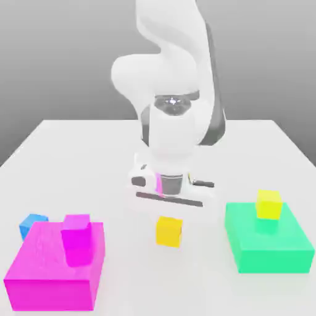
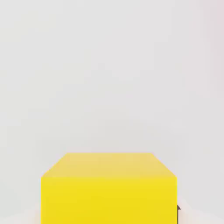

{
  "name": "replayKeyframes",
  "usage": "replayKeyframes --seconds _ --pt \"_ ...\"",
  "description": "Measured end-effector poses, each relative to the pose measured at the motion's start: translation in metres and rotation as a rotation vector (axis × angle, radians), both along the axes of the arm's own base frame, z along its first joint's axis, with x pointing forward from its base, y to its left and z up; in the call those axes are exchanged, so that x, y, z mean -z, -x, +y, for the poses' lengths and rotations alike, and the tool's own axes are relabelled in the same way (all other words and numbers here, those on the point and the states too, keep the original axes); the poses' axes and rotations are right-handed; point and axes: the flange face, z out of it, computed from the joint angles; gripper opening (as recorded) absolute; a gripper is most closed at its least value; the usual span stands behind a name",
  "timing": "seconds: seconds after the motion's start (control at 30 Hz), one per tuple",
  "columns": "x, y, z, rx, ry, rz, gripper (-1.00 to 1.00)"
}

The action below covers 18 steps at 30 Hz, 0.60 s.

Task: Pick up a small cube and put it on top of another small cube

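The golden cube (image 1: 169, 231) is seen on the white table (image 1: 74, 148), near the middle of the front part. It sits flat, with the gripper's fingers at its sides. The pale yellow cube (image 1: 269, 203) is seen on top of a green block (image 1: 271, 247), well over on the exterior view's right. The two cubes are well apart.

The arm is bent down over the table, and the gripper (image 1: 169, 200) is down at the golden cube, with the cube between its fingers. In the hand view the golden cube (image 2: 109, 188) is seen very close, sitting square to the camera. So the cube lies almost straight below the hand, and no further move seems to be needed to reach it. The cube has no long side, so any flat pair of faces could be taken.

The fingers look to be about a cube's width apart, one on each side of the golden cube, though they are hard to make out in both views. It cannot be told whether the golden cube is held.

A big pink block (image 1: 52, 268) with a small pink cube (image 1: 77, 237) on it, and a small blue cube (image 1: 32, 225) beside it, are seen on the exterior view's left. They are far from the path and should not be bumped.
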Motion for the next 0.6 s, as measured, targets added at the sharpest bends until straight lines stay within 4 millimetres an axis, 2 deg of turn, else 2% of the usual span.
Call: replayKeyframes --seconds 0.1,0.23,0.33,0.43,0.5,0.6 --pt "-0.026 -0.007 0.037 -0.14 -0.003 -0.006 -1.0" --pt "-0.062 -0.003 0.103 -0.37 -0.005 -0.012 -1.0" --pt "-0.087 0.014 0.154 -0.551 -0.006 -0.01 -1.0" --pt "-0.109 0.042 0.204 -0.738 -0.005 -0.002 -1.0" --pt "-0.107 0.054 0.221 -0.806 0.002 0.003 -1.0" --pt "-0.082 0.056 0.226 -0.824 0.009 0.005 -1.0"
